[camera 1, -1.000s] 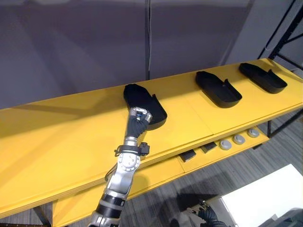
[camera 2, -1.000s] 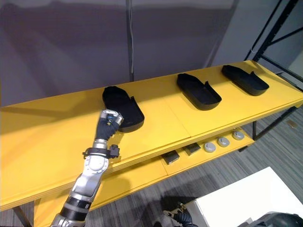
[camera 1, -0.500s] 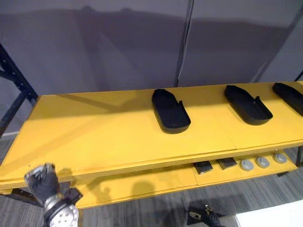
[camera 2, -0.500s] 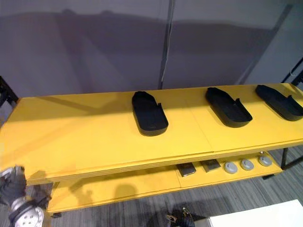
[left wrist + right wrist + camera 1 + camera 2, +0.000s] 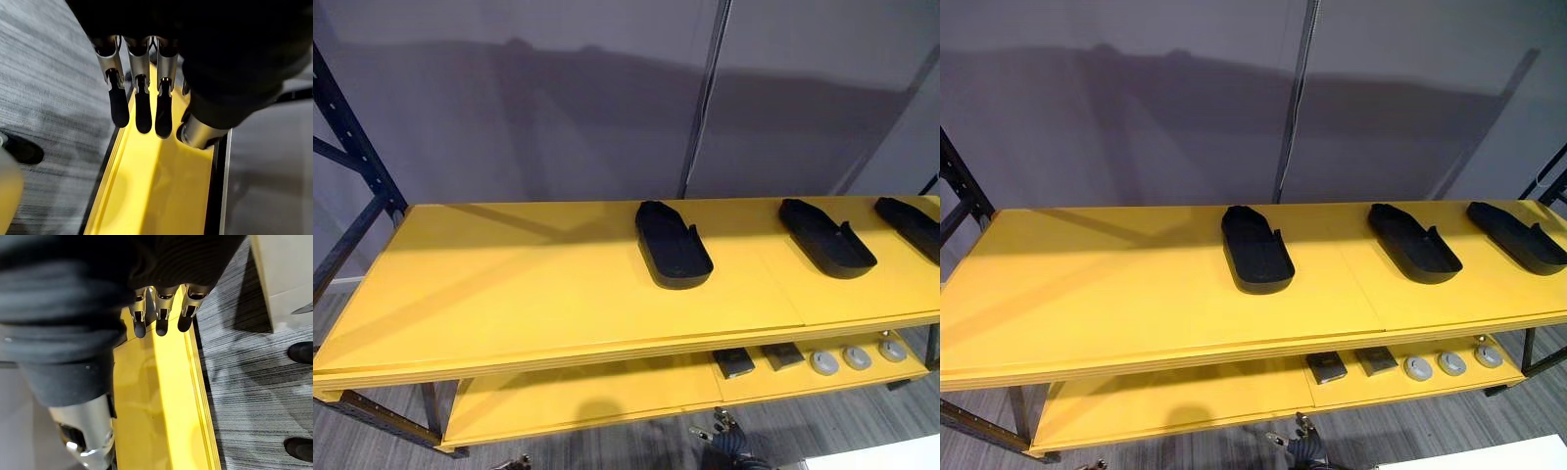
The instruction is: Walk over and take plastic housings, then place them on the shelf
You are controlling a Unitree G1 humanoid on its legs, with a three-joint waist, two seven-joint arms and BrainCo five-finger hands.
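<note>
Both hands hang low and hold nothing: the left hand (image 5: pixel 142 105) has its fingers straight and slightly apart, and the right hand (image 5: pixel 159 316) is just as loose. On the lower shelf (image 5: pixel 587 397) sit two dark blocks (image 5: pixel 734 362) and what look like grey round caps (image 5: pixel 854 357). Above, on the yellow top shelf (image 5: pixel 509 284), three black plastic housings (image 5: pixel 673 245) (image 5: pixel 825 237) (image 5: pixel 909 223) lie in a row, well apart.

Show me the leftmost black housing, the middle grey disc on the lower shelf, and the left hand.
leftmost black housing (image 5: pixel 673 247): left eye view, its hollow middle.
middle grey disc (image 5: pixel 857 357): left eye view, its top face.
left hand (image 5: pixel 143 110): left wrist view, a finger's dark tip.
</note>
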